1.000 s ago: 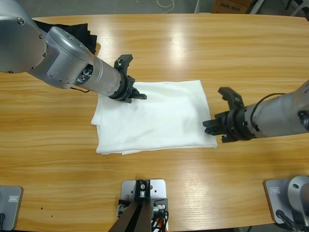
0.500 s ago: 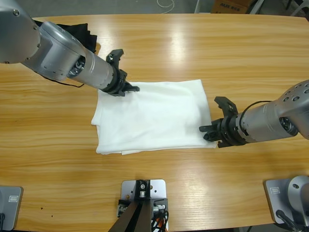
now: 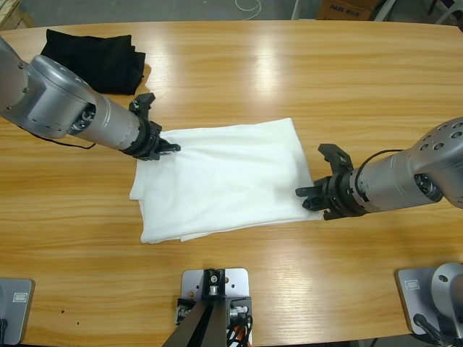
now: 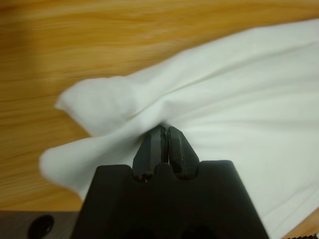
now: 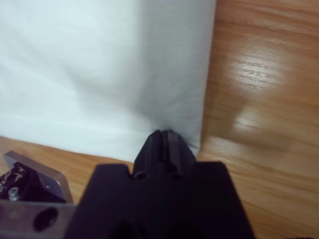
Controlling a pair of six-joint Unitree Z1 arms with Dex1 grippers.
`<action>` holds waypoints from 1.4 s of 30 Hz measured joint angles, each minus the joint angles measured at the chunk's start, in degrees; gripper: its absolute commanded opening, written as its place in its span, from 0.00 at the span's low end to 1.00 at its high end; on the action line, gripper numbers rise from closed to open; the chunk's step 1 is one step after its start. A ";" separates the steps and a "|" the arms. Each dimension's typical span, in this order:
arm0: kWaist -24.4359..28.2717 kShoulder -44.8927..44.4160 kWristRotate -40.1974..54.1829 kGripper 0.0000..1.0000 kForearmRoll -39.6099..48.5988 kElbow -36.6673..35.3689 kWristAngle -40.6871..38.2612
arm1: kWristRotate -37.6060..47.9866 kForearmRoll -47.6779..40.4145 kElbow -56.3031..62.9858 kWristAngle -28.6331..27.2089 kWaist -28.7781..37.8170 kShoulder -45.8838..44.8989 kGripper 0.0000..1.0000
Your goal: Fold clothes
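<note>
The white T-shirt (image 3: 221, 181) lies folded flat near the middle of the wooden table (image 3: 289, 65), slightly skewed, its far edge slanting up to the right. It looks light and limp, with no stiffness of its own, so it should sag and drag wherever it is not held. I would judge the corners and doubled edges the right places to grip, since the layers there bunch into something the jaws can bite.

That is roughly where both arms press on it. The left gripper (image 3: 160, 144) is pressed down on the cloth near the far-left corner; in the left wrist view its jaws are pressed together with cloth (image 4: 164, 124) puckering around them and creases fanning out. The right gripper (image 3: 312, 200) is pressed down on the near-right corner, jaws closed tight on top of the cloth in its own wrist view (image 5: 164, 133).

Compared with a moment ago, the left arm has drawn back toward the left edge, pulling its corner with it. The shirt has stretched and turned, and its left side has shifted leftward. The black folded garment (image 3: 94, 50) at the far left, half hidden before, now mostly shows. The right gripper has barely moved.
</note>
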 measured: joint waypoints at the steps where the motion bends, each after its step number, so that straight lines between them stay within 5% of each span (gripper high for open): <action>1: 0.74 -0.29 0.00 0.00 0.00 0.27 0.02 | 0.00 0.00 -0.05 0.00 0.03 0.08 0.00; 11: 12.08 -3.67 5.71 0.00 1.62 1.17 0.46 | 0.80 -0.01 -0.31 0.06 0.04 0.38 0.02; 13: 14.17 -6.04 6.38 0.00 2.86 1.19 0.46 | 0.82 -0.01 -0.31 -0.04 0.04 0.27 0.89; 14: 14.84 -7.40 6.66 0.00 3.46 1.19 0.46 | 0.82 -0.01 -0.29 -0.30 0.09 -0.13 1.00; 23: 9.51 -20.52 7.00 0.00 8.83 4.55 0.36 | 1.27 9.37 -4.39 -2.49 -2.42 -11.81 1.00; 30: 3.56 -28.30 6.26 0.00 11.59 9.73 0.08 | -3.62 -6.36 2.52 12.47 -21.15 -7.16 0.98; 31: 3.28 -29.32 6.16 0.25 12.05 10.01 0.03 | -4.15 -9.01 3.52 14.46 -22.50 -5.63 0.98; 32: 3.13 -30.28 6.06 0.73 12.49 10.29 -0.08 | -4.50 -11.81 4.54 16.40 -23.60 -3.98 0.98; 33: 3.05 -31.09 6.03 0.87 12.91 10.56 -0.16 | -4.66 -14.80 5.69 18.17 -24.32 -2.40 0.98; 36: 3.02 -32.46 6.03 0.97 14.05 11.07 -0.50 | -4.70 -24.29 10.08 22.94 -26.41 2.22 0.97; 42: 2.86 -33.64 6.02 0.99 14.78 11.10 -0.72 | -4.70 -40.62 15.82 29.26 -28.23 7.20 0.74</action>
